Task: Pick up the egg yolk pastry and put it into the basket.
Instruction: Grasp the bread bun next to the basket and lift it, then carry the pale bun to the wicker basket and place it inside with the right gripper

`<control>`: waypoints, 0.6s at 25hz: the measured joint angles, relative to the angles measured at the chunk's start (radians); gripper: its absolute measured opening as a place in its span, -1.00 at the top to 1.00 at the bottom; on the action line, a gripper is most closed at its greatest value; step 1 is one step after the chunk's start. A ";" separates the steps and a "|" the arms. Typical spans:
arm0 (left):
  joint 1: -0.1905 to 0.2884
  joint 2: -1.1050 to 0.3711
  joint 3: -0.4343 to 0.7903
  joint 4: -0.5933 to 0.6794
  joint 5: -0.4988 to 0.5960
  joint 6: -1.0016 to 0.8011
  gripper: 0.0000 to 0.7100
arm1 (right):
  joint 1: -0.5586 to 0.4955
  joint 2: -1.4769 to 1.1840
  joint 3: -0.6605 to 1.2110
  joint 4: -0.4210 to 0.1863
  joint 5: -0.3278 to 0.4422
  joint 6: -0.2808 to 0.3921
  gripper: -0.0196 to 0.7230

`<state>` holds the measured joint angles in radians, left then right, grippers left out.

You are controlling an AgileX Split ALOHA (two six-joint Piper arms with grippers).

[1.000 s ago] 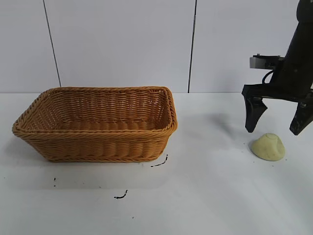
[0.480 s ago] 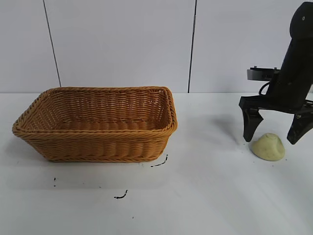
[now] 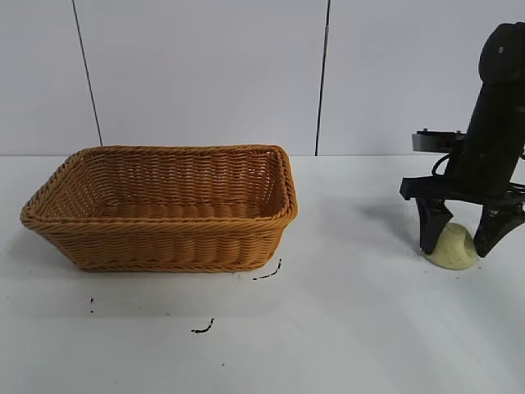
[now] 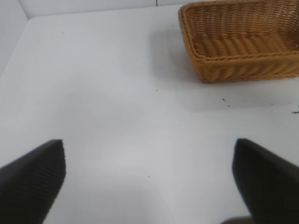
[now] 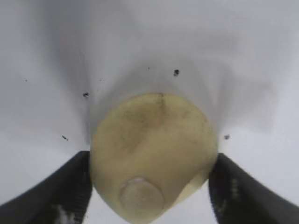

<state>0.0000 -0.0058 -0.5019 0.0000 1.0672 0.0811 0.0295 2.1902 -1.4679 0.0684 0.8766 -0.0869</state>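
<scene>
The egg yolk pastry [image 3: 452, 245] sits on the white bench [image 3: 344, 328] at the far right, well apart from the basket [image 3: 164, 209], which stands at the left with its long axis running across the exterior view. The pastry is a rounded dome, flat side down on the bench, its peak leaning toward the right; it has no clear long axis. In the right wrist view its top [image 5: 154, 154] carries a small round dimple.

The right gripper [image 3: 459, 238] points straight down over it, one finger [image 3: 432, 230] on each side, both pressed against the pastry's flanks, so it is clamped on the pastry, which still rests on the bench.

A second ago the same fingers stood wide apart and a little higher, clear of the pastry; they have since lowered and drawn in.

The left gripper [image 4: 149, 182] hangs over bare bench, fingers spread wide.
</scene>
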 joint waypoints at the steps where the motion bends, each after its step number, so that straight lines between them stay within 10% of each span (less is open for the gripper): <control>1: 0.000 0.000 0.000 0.000 0.000 0.000 -0.96 | 0.000 -0.002 0.000 -0.001 0.000 0.000 0.39; 15: 0.000 0.000 0.000 0.000 0.000 0.000 -0.96 | 0.000 -0.146 -0.106 -0.005 0.147 0.000 0.62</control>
<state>0.0000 -0.0058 -0.5019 0.0000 1.0672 0.0811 0.0295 2.0440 -1.5734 0.0632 1.0238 -0.0869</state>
